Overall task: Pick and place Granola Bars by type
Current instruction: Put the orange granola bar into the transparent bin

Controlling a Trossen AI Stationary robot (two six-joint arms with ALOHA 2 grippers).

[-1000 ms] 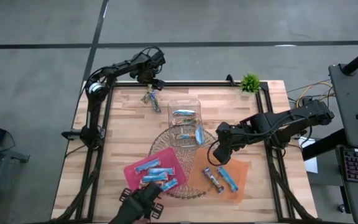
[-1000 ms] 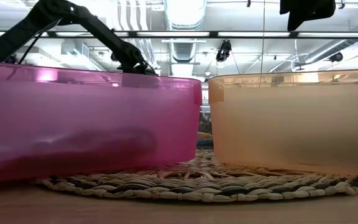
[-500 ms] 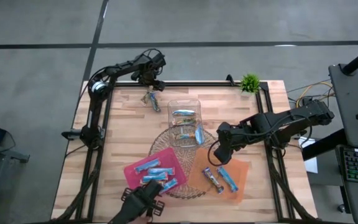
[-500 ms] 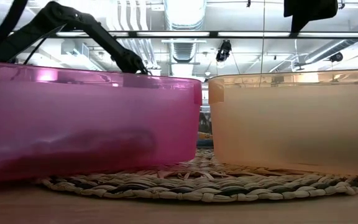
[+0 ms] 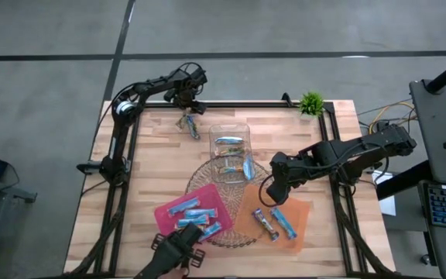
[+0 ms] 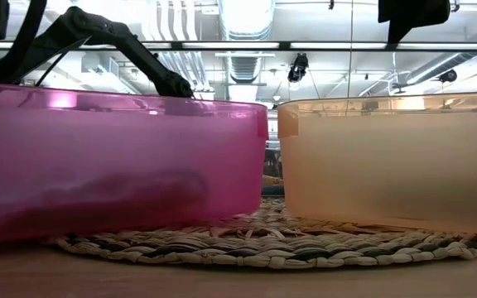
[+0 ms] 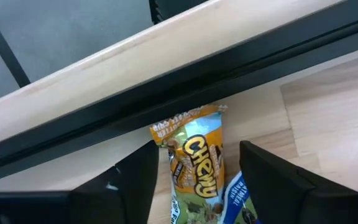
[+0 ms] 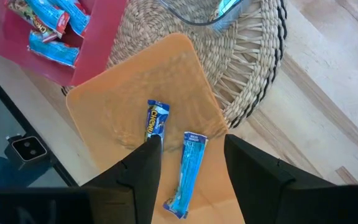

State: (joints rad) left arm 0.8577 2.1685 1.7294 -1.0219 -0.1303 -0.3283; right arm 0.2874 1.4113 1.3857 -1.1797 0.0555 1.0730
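Two granola bars lie on the wood by the table's far edge: a tan and yellow one (image 7: 193,163) and a blue one (image 7: 238,199) beside it, seen together in the high view (image 5: 190,124). My left gripper (image 7: 194,182) points down over them, open, one finger on each side of the tan bar and apart from it. My right gripper (image 5: 272,194) hangs open above the orange tray (image 8: 123,106), which holds a dark bar (image 8: 156,121) and a light blue bar (image 8: 188,169). Several light blue bars (image 5: 193,211) lie in the pink tray (image 5: 165,217).
A clear plastic box (image 5: 229,151) with bars in it stands on a round woven mat (image 5: 207,174), which also carries both trays. A black rail (image 7: 229,59) runs along the far edge just past the two bars. A small green plant (image 5: 311,102) stands at the far right corner.
My left gripper has come down toward the two bars by the far edge and stays open. My right gripper has kept still.
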